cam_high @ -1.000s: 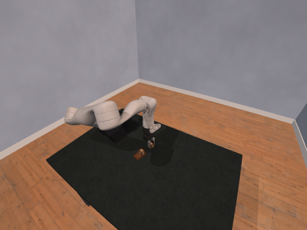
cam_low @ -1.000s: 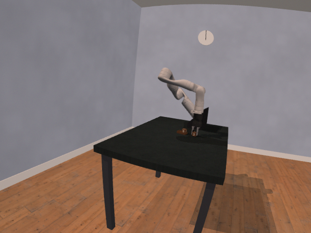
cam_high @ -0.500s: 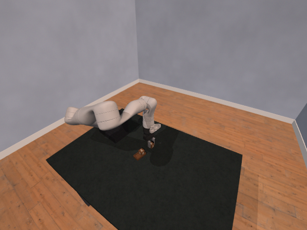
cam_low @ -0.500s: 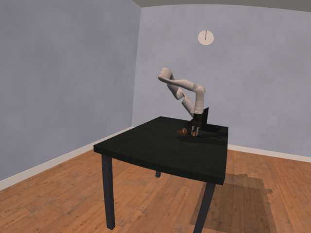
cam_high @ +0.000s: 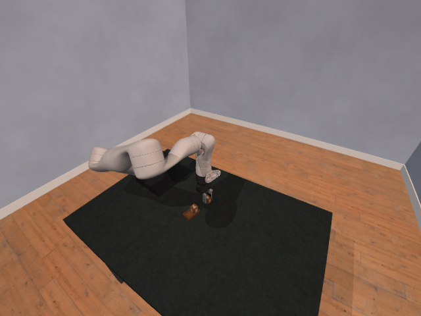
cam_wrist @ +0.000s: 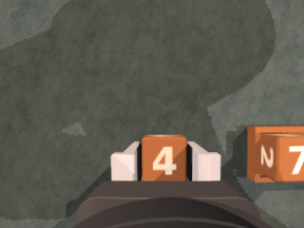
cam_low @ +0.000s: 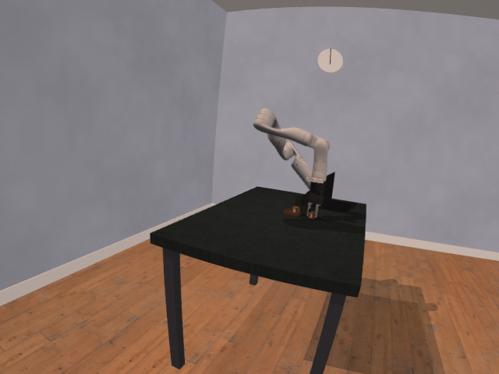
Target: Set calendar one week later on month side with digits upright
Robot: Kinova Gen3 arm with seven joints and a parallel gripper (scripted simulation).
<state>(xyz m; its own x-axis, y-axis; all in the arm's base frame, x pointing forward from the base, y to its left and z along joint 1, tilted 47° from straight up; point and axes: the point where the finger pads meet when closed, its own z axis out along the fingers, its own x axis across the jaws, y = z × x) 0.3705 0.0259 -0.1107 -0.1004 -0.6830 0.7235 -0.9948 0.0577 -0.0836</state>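
Observation:
My gripper (cam_wrist: 163, 155) (cam_high: 207, 197) (cam_low: 312, 212) is shut on an orange cube (cam_wrist: 163, 144) (cam_high: 206, 199) (cam_low: 311, 215). The face of that cube towards the wrist camera shows an upright 4. I hold it low over the dark table, beside the tray and outside it. The brown tray (cam_wrist: 253, 142) (cam_high: 187, 214) (cam_low: 288, 211) lies flat on the table, at the right edge of the wrist view. In it stands the second cube (cam_wrist: 291, 159) (cam_high: 194, 207) (cam_low: 295, 209), showing a 7 on one face and a sideways 2 on the adjoining face. The month's name is not legible in any view.
The black table top (cam_high: 237, 258) (cam_low: 257, 241) stretches wide around the tray. The arm's dark base block (cam_high: 156, 185) (cam_low: 329, 187) stands behind the gripper. The arm's shadow falls over the table near the cubes.

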